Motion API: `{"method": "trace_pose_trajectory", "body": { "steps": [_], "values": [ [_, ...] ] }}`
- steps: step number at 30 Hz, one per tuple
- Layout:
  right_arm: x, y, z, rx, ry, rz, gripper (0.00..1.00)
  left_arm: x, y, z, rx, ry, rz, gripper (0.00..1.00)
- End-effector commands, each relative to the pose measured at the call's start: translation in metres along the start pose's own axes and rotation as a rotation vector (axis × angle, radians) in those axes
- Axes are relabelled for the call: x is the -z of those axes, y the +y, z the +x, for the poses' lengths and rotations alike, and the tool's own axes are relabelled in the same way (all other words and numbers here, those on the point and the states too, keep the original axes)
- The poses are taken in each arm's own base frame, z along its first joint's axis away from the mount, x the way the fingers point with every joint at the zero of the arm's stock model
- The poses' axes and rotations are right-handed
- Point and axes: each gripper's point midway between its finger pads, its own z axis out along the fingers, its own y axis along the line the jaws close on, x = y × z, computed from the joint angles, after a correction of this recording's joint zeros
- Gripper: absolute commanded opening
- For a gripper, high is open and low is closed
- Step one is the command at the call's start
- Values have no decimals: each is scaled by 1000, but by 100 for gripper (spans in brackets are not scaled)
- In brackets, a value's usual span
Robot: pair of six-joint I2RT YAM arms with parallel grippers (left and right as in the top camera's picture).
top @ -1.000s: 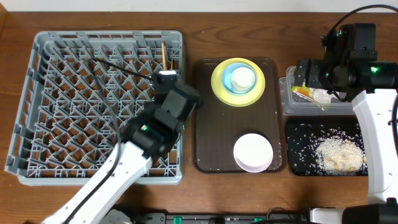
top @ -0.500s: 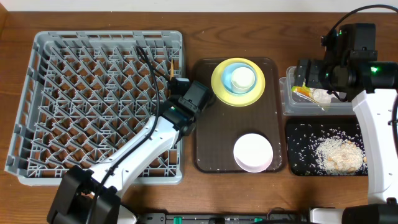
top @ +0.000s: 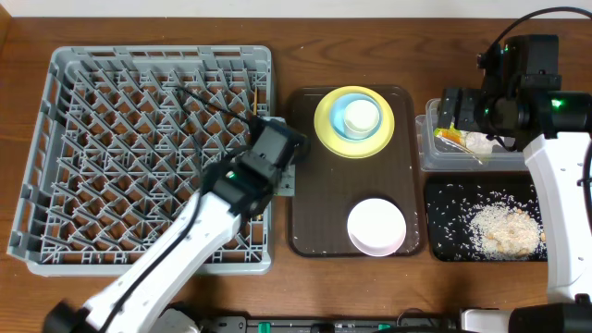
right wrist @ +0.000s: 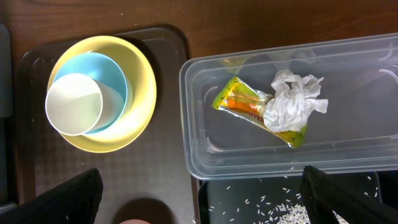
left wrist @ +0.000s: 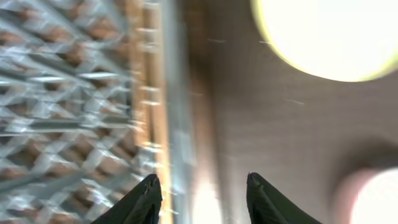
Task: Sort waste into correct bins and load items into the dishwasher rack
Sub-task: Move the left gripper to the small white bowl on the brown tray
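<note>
The grey dishwasher rack (top: pixel 111 157) fills the left; thin wooden chopsticks (top: pixel 253 99) stand at its right edge. My left gripper (top: pixel 286 178) is open and empty over the gap between the rack and the brown tray; its wrist view (left wrist: pixel 202 190) is blurred. The yellow plate (top: pixel 326 129) holds the light blue bowl (top: pixel 342 104) and white cup (top: pixel 362 116). The white bowl (top: pixel 376 226) sits in front of it. My right gripper (right wrist: pixel 202 199) is open and empty above the clear tub (right wrist: pixel 249 155), which holds the wrapper (right wrist: pixel 239 102) and tissue (right wrist: pixel 292 99). Rice (top: pixel 504 229) lies in the black tray (top: pixel 444 208).
The brown serving tray (top: pixel 310 213) carries the plate stack and white bowl between the rack and the bins. The clear tub (top: pixel 430 159) stands directly behind the black tray at the right. A black cable (top: pixel 199 97) trails over the rack.
My left arm swung right from over the rack toward the brown tray, then drew back slightly to the rack's right edge. The right arm and the dishes have not moved.
</note>
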Motion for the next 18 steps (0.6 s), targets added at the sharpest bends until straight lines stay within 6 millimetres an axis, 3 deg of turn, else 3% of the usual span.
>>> {"method": "trace_pose_trajectory", "body": {
  "steps": [1, 4, 8, 18],
  "values": [
    [-1, 2, 1, 20, 4, -1, 99, 28, -49, 14, 25, 91, 275, 43],
    [-1, 2, 1, 20, 4, -1, 99, 33, -65, 25, 31, 128, 318, 38],
    [-1, 2, 1, 20, 4, -1, 99, 23, -80, 45, -2, 170, 294, 38],
    [-1, 2, 1, 20, 4, -1, 99, -39, -127, 105, -82, 315, 242, 38]
  ]
}}
